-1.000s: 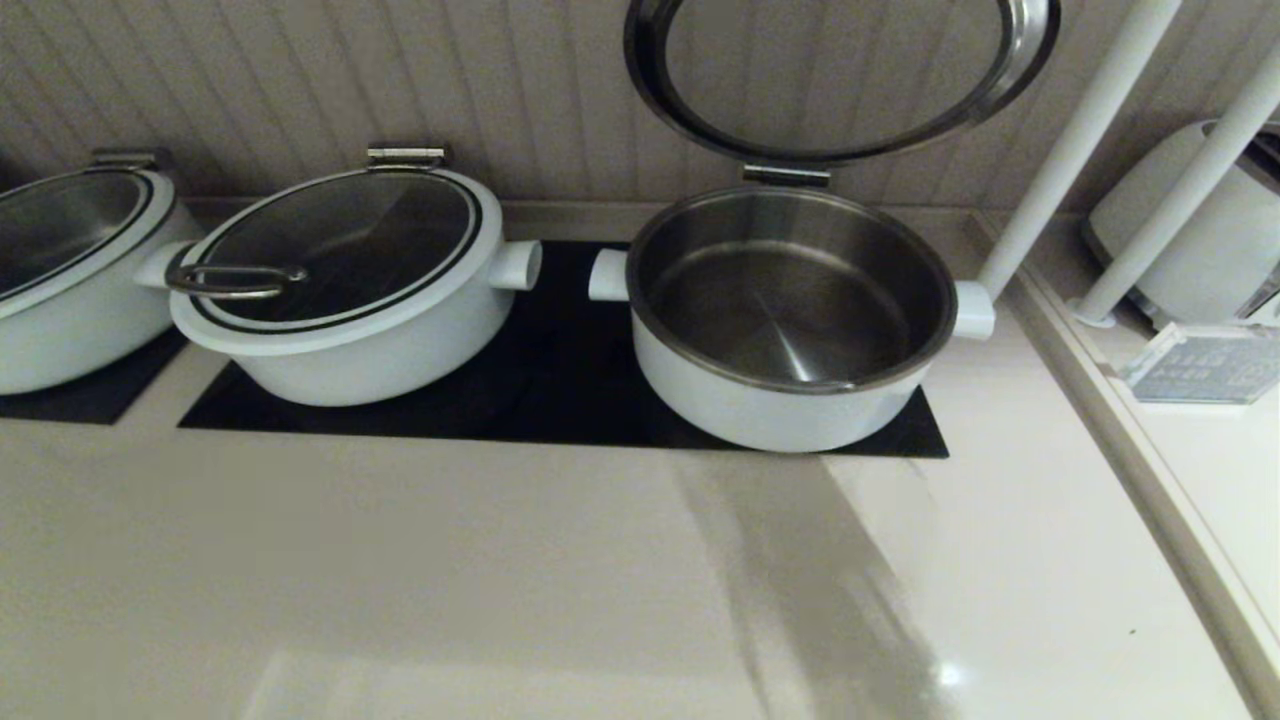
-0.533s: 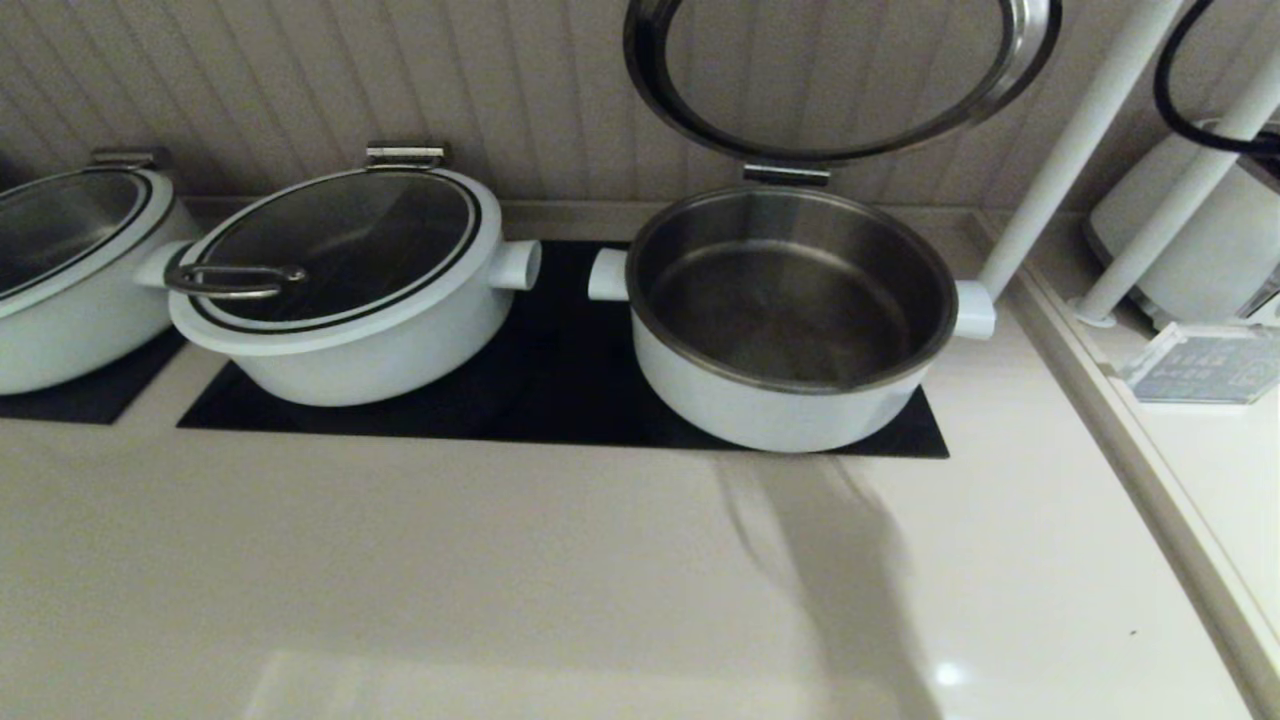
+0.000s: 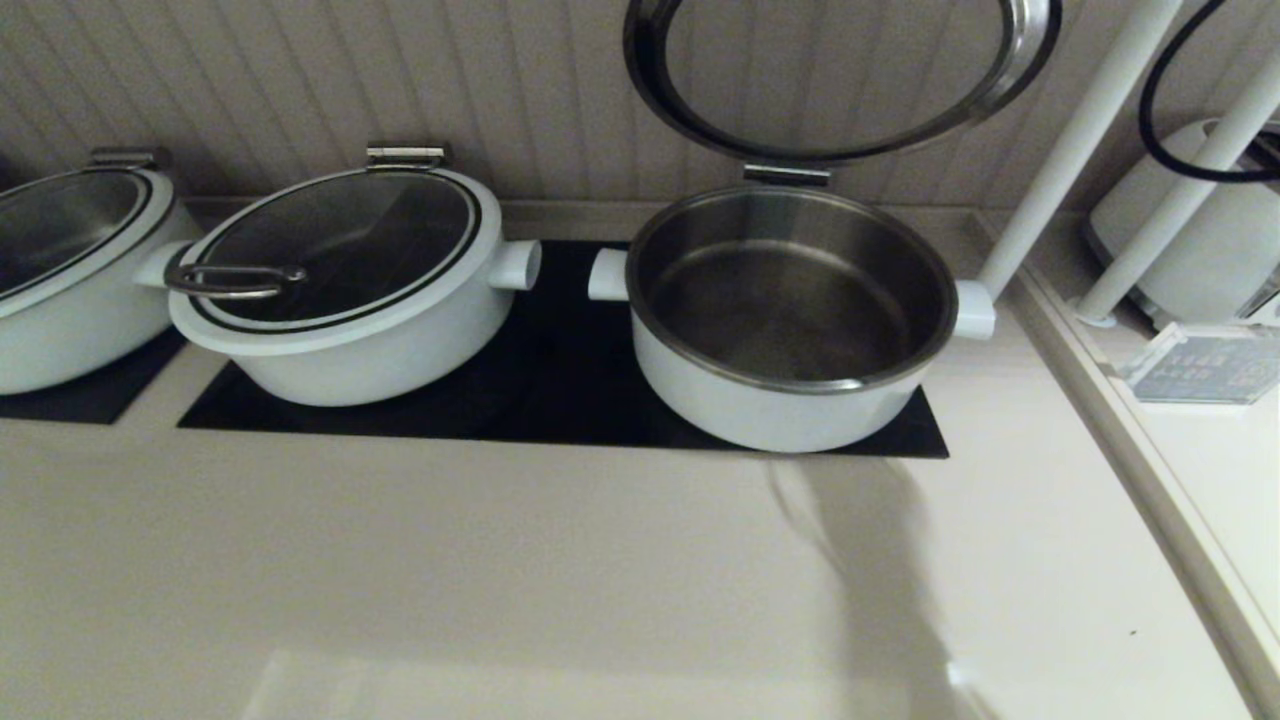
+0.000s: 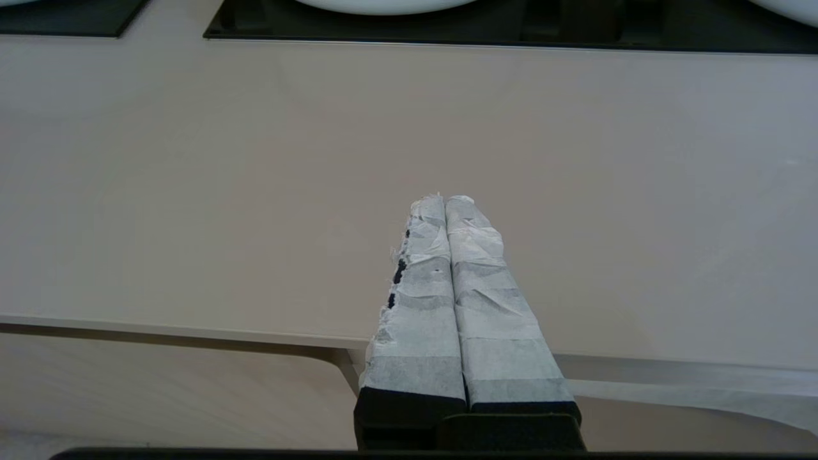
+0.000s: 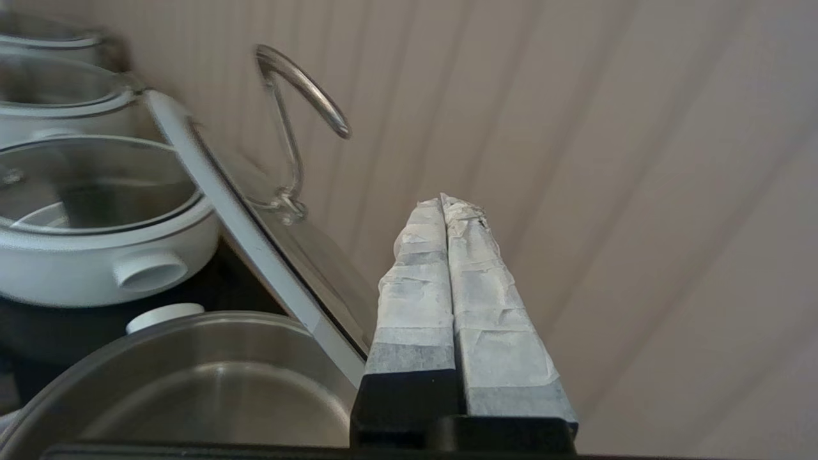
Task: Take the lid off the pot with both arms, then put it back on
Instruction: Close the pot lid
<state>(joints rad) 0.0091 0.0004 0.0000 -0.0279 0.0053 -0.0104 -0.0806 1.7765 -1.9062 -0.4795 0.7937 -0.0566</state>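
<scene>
The round glass lid point(image 5: 268, 211) stands propped open behind the white steel-lined pot point(image 3: 790, 320); the closed, empty right end effector point(image 5: 443, 201) is nearer, beside its loop handle; the closed left end effector point(image 4: 443, 199) hangs low over the bench's point(image 4: 192, 191) front edge.

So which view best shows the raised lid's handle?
The right wrist view: the lid stands tilted open, its handle in plain profile. The head view shows only the lid's underside ring; the left wrist view shows none.

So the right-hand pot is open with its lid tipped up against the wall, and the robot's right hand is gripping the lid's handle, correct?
Not quite. The pot is open and the lid is tipped up, but the right wrist view shows the right hand shut on nothing, apart from the lid's handle.
</scene>
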